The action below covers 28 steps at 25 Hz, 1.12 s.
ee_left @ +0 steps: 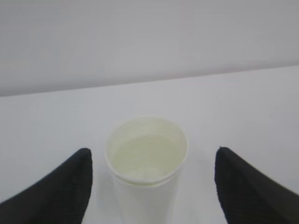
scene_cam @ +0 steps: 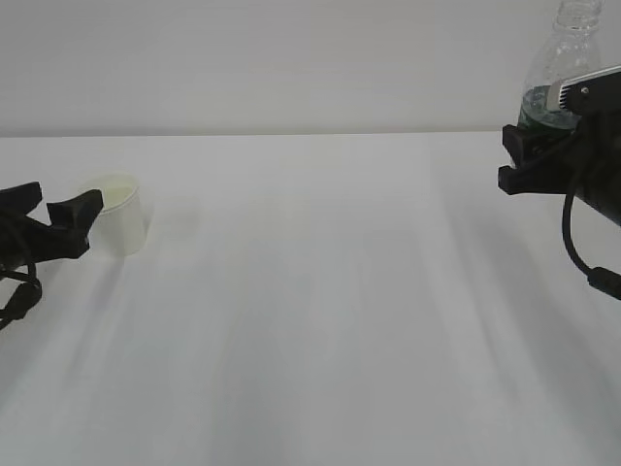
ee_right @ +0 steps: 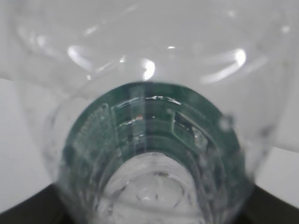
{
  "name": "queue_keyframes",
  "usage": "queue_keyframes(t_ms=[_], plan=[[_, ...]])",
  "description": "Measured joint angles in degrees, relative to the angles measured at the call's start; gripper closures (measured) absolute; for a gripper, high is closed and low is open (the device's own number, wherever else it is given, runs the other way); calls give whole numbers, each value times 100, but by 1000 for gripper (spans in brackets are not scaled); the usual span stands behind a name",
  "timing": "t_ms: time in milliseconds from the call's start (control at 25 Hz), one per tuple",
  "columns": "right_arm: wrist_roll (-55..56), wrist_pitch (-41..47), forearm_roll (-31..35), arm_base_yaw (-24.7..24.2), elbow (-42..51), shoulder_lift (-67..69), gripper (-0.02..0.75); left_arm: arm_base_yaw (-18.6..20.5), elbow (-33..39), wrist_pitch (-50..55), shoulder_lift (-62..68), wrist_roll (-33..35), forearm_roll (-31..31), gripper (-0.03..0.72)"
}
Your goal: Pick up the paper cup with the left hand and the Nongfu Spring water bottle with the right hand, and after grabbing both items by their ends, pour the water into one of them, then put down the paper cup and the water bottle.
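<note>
The paper cup (ee_left: 146, 161) stands on the worktop (scene_cam: 330, 291) between the wide-open left gripper (scene_cam: 60, 218), not gripped. The right gripper (scene_cam: 529, 160) holds the water bottle (scene_cam: 563, 68) aloft. Pouring and set-down remain, I judge.

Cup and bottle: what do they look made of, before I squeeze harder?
The paper cup looks like thin matte white paper with a rolled rim and a pale cream, slightly glossy inside, possibly a coating. The Nongfu Spring water bottle looks like thin clear glossy plastic: ribbed, see-through walls with bright highlights, and a dark green printed label, probably film. Both likely dent easily.
</note>
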Motion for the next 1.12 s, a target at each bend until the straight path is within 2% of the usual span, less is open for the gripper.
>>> queue_keyframes(t_ms=[640, 1120], plan=[[296, 0, 166, 0, 0, 0, 309, 0, 36, 477, -1179, 0, 264, 102], [493, 0, 771, 0, 0, 0, 309, 0, 45, 525, -1280, 0, 335, 102]])
